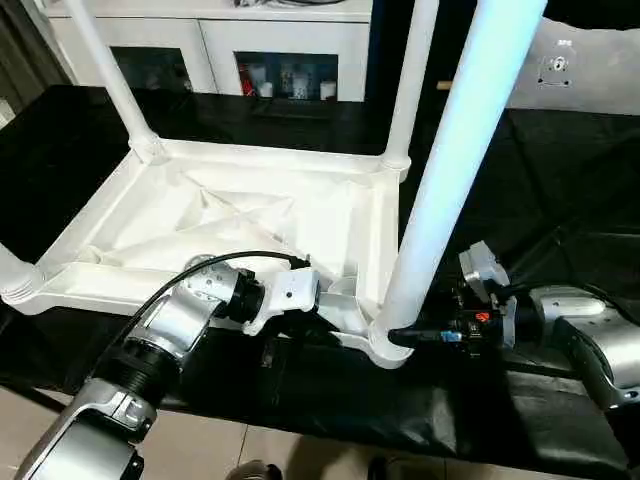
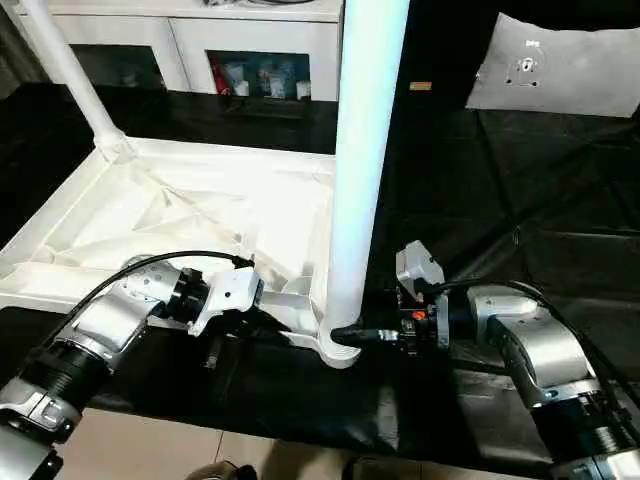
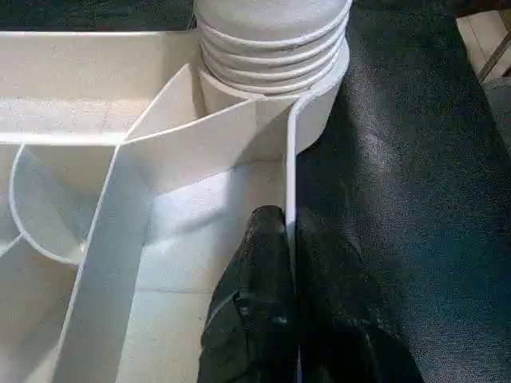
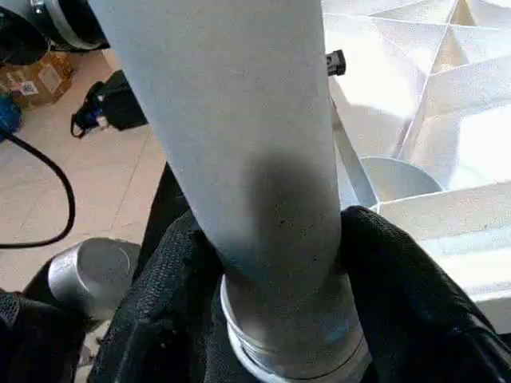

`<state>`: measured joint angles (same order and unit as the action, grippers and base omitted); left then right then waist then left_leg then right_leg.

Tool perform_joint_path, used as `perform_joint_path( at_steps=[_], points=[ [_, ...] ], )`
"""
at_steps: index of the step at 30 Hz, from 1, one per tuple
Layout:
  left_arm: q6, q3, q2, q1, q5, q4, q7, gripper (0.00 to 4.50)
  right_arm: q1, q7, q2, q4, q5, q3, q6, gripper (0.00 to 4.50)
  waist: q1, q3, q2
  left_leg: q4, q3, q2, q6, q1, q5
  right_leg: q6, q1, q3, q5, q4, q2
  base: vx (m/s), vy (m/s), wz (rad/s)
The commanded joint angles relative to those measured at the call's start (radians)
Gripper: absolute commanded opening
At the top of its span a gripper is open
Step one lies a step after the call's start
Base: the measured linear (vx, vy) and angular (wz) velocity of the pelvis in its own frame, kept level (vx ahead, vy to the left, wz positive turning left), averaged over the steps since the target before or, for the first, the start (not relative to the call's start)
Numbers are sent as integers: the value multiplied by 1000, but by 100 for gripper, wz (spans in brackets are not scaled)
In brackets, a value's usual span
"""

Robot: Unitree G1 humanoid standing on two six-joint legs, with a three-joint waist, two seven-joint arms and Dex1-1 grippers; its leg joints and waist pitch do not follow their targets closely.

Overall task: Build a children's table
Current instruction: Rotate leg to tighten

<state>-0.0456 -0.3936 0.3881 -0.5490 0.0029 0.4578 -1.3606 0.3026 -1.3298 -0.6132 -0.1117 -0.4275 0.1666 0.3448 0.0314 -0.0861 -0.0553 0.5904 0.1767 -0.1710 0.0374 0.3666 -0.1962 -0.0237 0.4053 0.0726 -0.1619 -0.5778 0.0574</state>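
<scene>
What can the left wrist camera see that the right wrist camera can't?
Left wrist view: the left gripper pinching the rim of the table top, the ridged screw end of the leg sitting in the corner socket, and the black cloth.
Right wrist view: the right gripper hugging that leg low down, plus the floor with a cardboard box.
Both: the same leg and the white table top's ribbed underside.
</scene>
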Motion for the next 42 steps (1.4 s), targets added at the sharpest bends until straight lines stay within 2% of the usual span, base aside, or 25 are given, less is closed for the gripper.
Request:
perform_joint_path(
  at_steps=[1,6,9,10,12,13,15,16,17,18,19,21,22,23,25,26,27,30,31,33,34,37,38,39,42],
  points=[
    [15,-19,7,12,-7,-6,-22,0,-1,-38,-6,0,-6,27,15,208,2,58,31,-64,-17,-56,-118,-4,-155,-173,-50,-50,-408,82,88,0,0,0],
    [133,18,6,9,-7,-12,49,0,-50,8,27,70,-28,40,53,206,3,57,31,-66,-19,-59,-117,-4,-143,-176,-49,-52,-390,80,88,0,0,0],
    [190,48,-11,-4,-2,-14,120,0,-78,178,108,99,40,49,45,206,-5,51,34,-71,-20,-54,-98,-2,-171,-157,-46,-50,-459,88,89,0,0,0],
    [205,55,-17,-7,-1,-16,138,0,-82,239,139,102,53,45,62,205,-11,48,32,-72,-23,-48,-79,-2,-205,-131,-46,-46,-538,97,91,0,0,0],
    [255,74,-44,-13,-4,-26,194,0,-83,397,232,106,65,24,118,204,-28,42,33,-76,-28,-47,-50,-5,-237,-106,-39,-45,-607,104,88,0,0,0],
    [289,85,-68,-17,-4,-33,238,0,-80,487,291,104,70,10,145,202,-42,40,33,-76,-34,-44,-35,-4,-275,-84,-40,-37,-664,111,89,0,0,0],
    [307,89,-82,-20,-2,-37,264,0,-78,533,321,104,75,3,160,200,-63,36,33,-76,-42,-43,-19,-4,-332,-50,-37,-30,-726,121,92,0,0,0],
    [309,90,-84,-21,-2,-36,267,0,-77,538,324,103,76,3,159,200,-66,36,31,-77,-43,-44,-20,-9,-346,-50,-33,-28,-726,123,92,0,0,0],
    [339,101,-132,-37,9,-22,349,0,-61,655,399,74,117,-3,157,200,-72,39,28,-78,-43,-47,-23,-14,-356,-61,-31,-31,-695,124,92,0,0,0],
    [339,101,-132,-37,9,-22,349,0,-61,655,399,74,117,-3,157,200,-77,37,28,-79,-42,-48,-24,-13,-359,-70,-29,-31,-677,124,92,0,0,0],
    [352,110,-163,-49,16,-7,402,0,-45,748,455,43,146,-15,148,200,-84,35,29,-81,-45,-45,-21,-12,-379,-74,-30,-26,-677,124,90,0,0,0],
    [357,127,-224,-85,38,39,519,0,-8,938,567,-29,185,-54,138,200,-100,33,26,-78,-49,-40,-7,-21,-425,-60,-22,-17,-719,133,91,0,0,0],
    [354,134,-240,-97,40,54,547,0,5,979,595,-50,184,-69,133,200,-103,33,27,-78,-49,-39,-6,-21,-432,-54,-25,-14,-721,137,93,0,0,0],
    [354,134,-240,-97,40,54,547,0,5,979,595,-50,184,-69,133,200,-108,36,22,-81,-51,-42,-12,-20,-434,-54,-31,-10,-693,136,96,0,0,0],
    [352,139,-250,-104,40,62,564,0,13,1004,613,-64,182,-79,130,200,-111,38,22,-89,-52,-49,-28,-8,-416,-71,-40,-9,-607,130,99,0,0,0],
    [349,143,-259,-109,45,66,584,0,20,1018,632,-68,174,-93,124,235,-109,39,20,-89,-51,-50,-30,-11,-418,-78,-37,-11,-593,129,100,0,0,0],
    [348,142,-260,-110,46,67,584,0,20,1018,633,-69,173,-94,122,255,-108,39,23,-87,-46,-48,-36,-15,-416,-89,-32,-15,-583,130,101,0,0,0],
    [339,133,-261,-107,63,65,589,0,17,1012,635,-61,169,-110,89,281,-104,44,20,-89,-43,-52,-51,-6,-365,-120,-40,-24,-508,120,105,0,0,0],
    [330,126,-255,-102,70,60,579,0,10,998,620,-53,177,-112,72,291,-103,43,13,-90,-44,-53,-52,-5,-360,-127,-41,-24,-492,116,104,0,0,0],
    [310,114,-238,-94,80,59,554,0,-10,962,588,-36,188,-118,55,313,-100,45,18,-89,-40,-53,-57,-5,-345,-142,-42,-27,-459,114,104,0,0,0],
    [310,114,-238,-94,80,59,554,0,-10,962,588,-36,188,-118,55,320,-97,46,15,-88,-38,-54,-64,-4,-335,-148,-45,-28,-440,113,104,0,0,0],
    [264,90,-177,-61,84,49,469,0,-66,790,457,44,126,-164,59,347,-84,53,18,-83,-31,-56,-91,-2,-273,-174,-51,-35,-358,102,104,0,0,0],
    [264,90,-177,-61,84,49,469,0,-66,790,457,44,126,-164,59,347,-80,54,21,-83,-32,-56,-97,1,-260,-178,-55,-33,-348,100,104,0,0,0],
    [259,87,-166,-54,78,45,451,0,-73,752,425,58,108,-172,60,360,-77,56,21,-81,-30,-56,-112,4,-243,-185,-57,-33,-347,97,104,0,0,0],
    [242,81,-144,-42,66,36,406,0,-69,692,373,61,102,-179,41,382,-68,60,28,-73,-27,-48,-125,10,-192,-175,-61,-31,-375,99,106,0,0,0]
  ],
)
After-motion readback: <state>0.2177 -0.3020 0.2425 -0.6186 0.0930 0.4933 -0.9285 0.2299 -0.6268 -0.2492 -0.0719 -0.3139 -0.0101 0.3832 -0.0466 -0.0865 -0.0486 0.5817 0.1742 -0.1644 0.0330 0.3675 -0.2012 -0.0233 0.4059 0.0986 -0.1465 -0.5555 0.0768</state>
